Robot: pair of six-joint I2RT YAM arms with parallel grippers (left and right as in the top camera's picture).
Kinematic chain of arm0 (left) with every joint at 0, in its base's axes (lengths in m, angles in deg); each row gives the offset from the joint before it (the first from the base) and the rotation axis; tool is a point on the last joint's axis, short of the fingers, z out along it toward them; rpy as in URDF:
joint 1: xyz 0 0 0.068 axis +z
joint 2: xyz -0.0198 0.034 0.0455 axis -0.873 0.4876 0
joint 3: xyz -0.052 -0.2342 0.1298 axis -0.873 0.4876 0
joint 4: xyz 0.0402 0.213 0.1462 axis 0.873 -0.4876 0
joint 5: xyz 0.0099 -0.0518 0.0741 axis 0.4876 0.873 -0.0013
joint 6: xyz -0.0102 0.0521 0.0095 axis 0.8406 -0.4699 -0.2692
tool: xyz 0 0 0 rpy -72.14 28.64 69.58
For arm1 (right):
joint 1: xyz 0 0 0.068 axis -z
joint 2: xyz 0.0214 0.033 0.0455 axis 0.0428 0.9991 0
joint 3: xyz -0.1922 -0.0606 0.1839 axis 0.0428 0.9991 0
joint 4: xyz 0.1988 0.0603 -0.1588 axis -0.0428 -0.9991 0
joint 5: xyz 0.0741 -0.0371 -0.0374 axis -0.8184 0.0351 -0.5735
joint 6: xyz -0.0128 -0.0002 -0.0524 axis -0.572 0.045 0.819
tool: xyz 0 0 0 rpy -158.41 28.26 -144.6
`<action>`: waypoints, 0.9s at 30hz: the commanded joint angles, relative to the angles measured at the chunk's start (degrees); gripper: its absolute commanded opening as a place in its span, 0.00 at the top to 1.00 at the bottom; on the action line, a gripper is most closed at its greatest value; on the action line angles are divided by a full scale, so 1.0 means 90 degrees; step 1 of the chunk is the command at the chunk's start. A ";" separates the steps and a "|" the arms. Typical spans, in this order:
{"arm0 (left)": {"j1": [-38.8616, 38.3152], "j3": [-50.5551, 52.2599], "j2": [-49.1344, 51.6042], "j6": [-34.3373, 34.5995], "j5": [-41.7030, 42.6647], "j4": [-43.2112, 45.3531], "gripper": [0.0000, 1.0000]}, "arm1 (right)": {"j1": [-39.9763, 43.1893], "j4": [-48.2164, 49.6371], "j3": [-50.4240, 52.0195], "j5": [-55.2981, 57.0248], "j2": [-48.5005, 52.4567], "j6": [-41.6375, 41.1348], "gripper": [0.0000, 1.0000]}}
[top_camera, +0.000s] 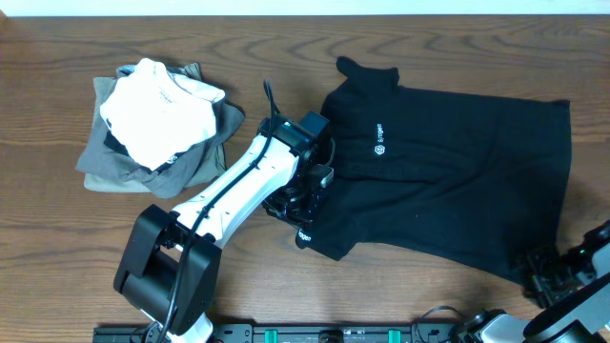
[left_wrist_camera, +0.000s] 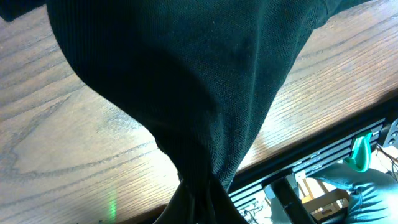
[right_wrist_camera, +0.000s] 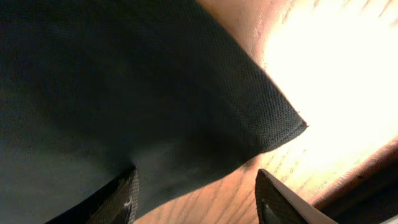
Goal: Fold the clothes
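The black polo shirt point(top_camera: 457, 171) lies spread on the wooden table, its white chest logo point(top_camera: 378, 143) facing up. My left gripper point(top_camera: 300, 208) is at the shirt's left side and is shut on a bunch of its fabric. In the left wrist view the black cloth point(left_wrist_camera: 186, 81) narrows down into the closed jaws point(left_wrist_camera: 200, 208). My right gripper point(top_camera: 545, 273) is at the shirt's front right corner. In the right wrist view its fingers point(right_wrist_camera: 196, 199) are open and empty, with the shirt's corner point(right_wrist_camera: 186, 93) just ahead of them on the table.
A pile of folded garments sits at the left: a white one point(top_camera: 162, 110) on top of grey and olive ones point(top_camera: 119, 167). The left arm's base point(top_camera: 167, 267) stands at the front left. The table's front edge and rail point(left_wrist_camera: 311, 155) run in front of the left gripper.
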 commanded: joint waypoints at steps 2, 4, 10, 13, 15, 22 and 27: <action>-0.0002 -0.0102 -0.0058 0.0012 0.0066 -0.0041 0.94 | 0.0049 0.0095 0.0219 0.0155 -0.0097 -0.0209 0.44; -0.0002 -0.0102 -0.0058 0.0012 0.0066 -0.0058 0.94 | 0.0049 0.0172 0.0199 0.0323 -0.0097 -0.0209 0.52; -0.0002 -0.0102 -0.0058 0.0012 0.0066 -0.0068 0.94 | 0.0070 0.0155 -0.0396 0.0437 -0.0100 -0.0355 0.86; -0.0002 -0.0102 -0.0058 0.0012 0.0066 -0.0160 0.94 | 0.0070 -0.0299 -0.1010 0.0437 -0.0109 -0.0352 0.96; -0.0002 -0.0102 -0.0058 0.0015 0.0075 -0.0192 0.94 | 0.0070 -0.0590 -0.1343 0.0437 -0.0158 -0.0350 0.99; -0.0002 -0.0102 -0.0058 0.0007 0.0636 -0.0515 0.94 | -0.0019 -0.1316 -0.1872 0.0335 -0.0571 0.0061 0.99; -0.0087 -0.0102 -0.0061 0.0007 0.0690 -0.0998 0.94 | -0.0027 -0.1440 -0.1909 0.0112 -0.1059 0.0185 0.99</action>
